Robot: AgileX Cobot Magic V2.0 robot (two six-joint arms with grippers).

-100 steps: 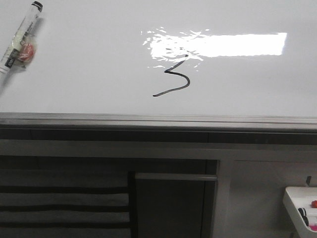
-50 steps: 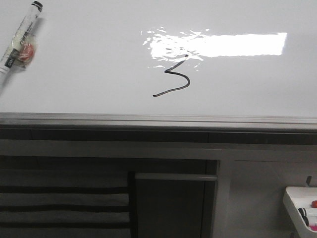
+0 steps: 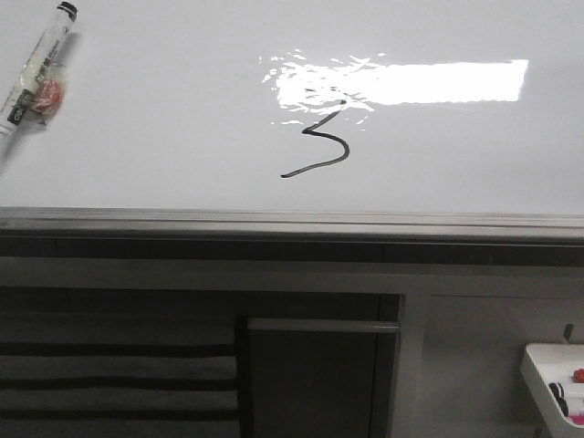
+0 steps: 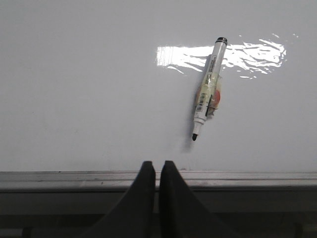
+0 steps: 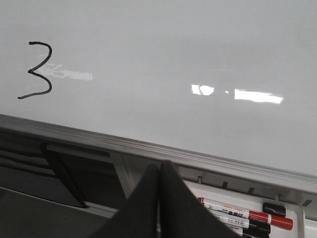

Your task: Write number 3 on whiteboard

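The whiteboard (image 3: 164, 119) fills the upper half of the front view, with a bright glare patch across it. A dark, slanted number 3 (image 3: 330, 139) with a long lower tail is drawn just below the glare, and it also shows in the right wrist view (image 5: 49, 84). A black-tipped marker (image 3: 36, 68) lies against the board at the far left, uncapped, tip towards the rail (image 4: 208, 89). My left gripper (image 4: 158, 164) is shut and empty, below the marker at the rail. My right gripper (image 5: 159, 166) is shut and empty, off to the right of the 3. Neither gripper shows in the front view.
A grey metal rail (image 3: 274, 219) runs along the board's lower edge. A small white tray (image 3: 538, 365) at the lower right holds several markers (image 5: 242, 213). Dark cabinet framing and slats sit under the board.
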